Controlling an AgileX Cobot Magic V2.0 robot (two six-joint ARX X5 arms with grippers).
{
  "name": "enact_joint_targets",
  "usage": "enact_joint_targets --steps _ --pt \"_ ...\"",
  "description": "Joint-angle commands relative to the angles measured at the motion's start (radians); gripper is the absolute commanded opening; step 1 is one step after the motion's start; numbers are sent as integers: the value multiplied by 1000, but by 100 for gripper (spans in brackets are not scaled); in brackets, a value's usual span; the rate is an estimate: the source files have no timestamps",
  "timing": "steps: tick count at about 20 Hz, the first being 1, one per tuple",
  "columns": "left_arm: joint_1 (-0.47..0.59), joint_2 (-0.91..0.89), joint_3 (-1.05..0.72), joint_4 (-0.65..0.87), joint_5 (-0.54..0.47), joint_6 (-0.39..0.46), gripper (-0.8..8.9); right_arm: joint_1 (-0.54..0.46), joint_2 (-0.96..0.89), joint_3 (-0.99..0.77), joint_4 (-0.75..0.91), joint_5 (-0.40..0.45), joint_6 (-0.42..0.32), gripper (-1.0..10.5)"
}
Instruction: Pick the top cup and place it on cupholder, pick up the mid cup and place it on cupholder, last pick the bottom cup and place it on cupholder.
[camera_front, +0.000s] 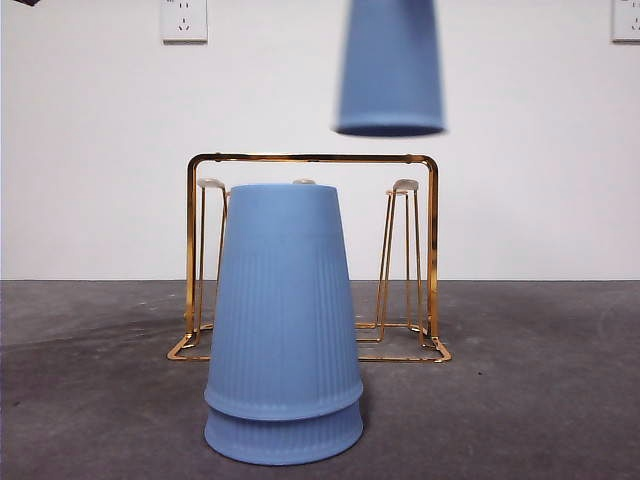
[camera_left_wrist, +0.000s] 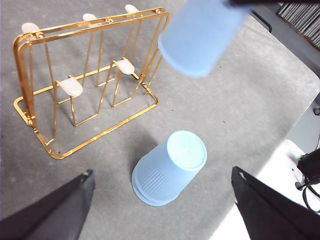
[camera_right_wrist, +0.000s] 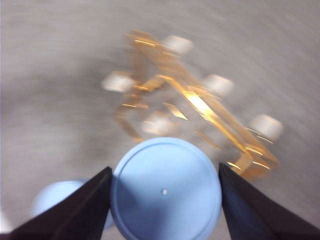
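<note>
The right end effector (camera_right_wrist: 165, 200) is clamped on the top cup (camera_right_wrist: 166, 194), one jaw on each side of its wall, and carries it mouth down and high so the open rim can drop over a prong. The cupholder (camera_right_wrist: 200, 107) lies below and just beyond it. The left end effector (camera_left_wrist: 162, 210) waits with jaws wide apart above the two stacked cups (camera_left_wrist: 169, 167), which stand inverted on the worktop (camera_left_wrist: 240, 115) in front of the cupholder, probably ready for later picks.

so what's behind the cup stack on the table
The gold cupholder stands behind the stack, all prongs bare. The stack hides its middle and the lower part of the centre prong. The right claw holds a third cup in the air above.
</note>
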Motion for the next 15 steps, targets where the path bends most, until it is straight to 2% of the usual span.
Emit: enact_joint_targets --steps 1,3,10,15 --pt "-5 6 23 14 4 5 434 -44 16 -35 65 -35 -7 167" --pt "-5 6 23 14 4 5 434 -85 16 -97 124 -99 -4 167" --pt "-5 8 23 15 4 5 434 -119 16 -347 381 -98 29 167" --pt "-5 8 23 15 4 5 435 -130 38 -449 471 -99 45 168"
